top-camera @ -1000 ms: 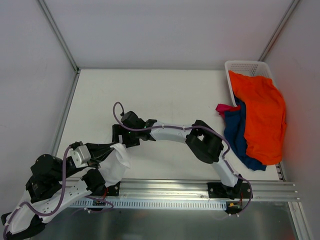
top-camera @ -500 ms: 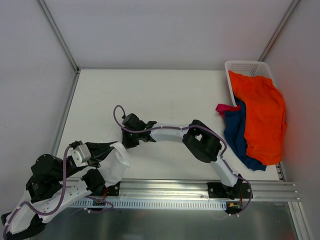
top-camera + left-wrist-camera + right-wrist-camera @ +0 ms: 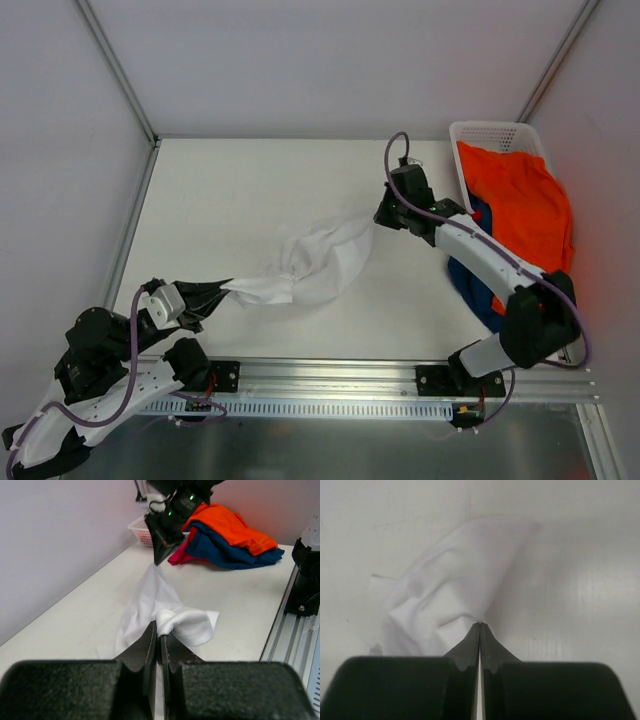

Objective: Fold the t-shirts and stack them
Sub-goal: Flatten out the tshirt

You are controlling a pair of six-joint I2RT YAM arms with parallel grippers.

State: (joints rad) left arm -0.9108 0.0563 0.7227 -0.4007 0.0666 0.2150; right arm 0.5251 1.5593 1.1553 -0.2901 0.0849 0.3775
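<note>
White t-shirt (image 3: 325,260), bunched before, now stretches between clamping left fingers (image 3: 145,650) and right fingers (image 3: 468,647).

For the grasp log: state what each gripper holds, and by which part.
Both hold the white t-shirt: the left gripper pinches a bunched fold at its near end, the right gripper its far edge. Hem or sleeve cannot be told.

The white shirt (image 3: 320,262) is drawn out as a crumpled band across the lower centre of the top view, slanting from lower left to upper right and bunched widest in the middle. The orange shirt (image 3: 520,225) is spread rumpled at the right edge, laid over the navy shirt (image 3: 468,280). The magenta shirt (image 3: 181,556) is bunched against the navy one, at upper centre of the left wrist view.
</note>
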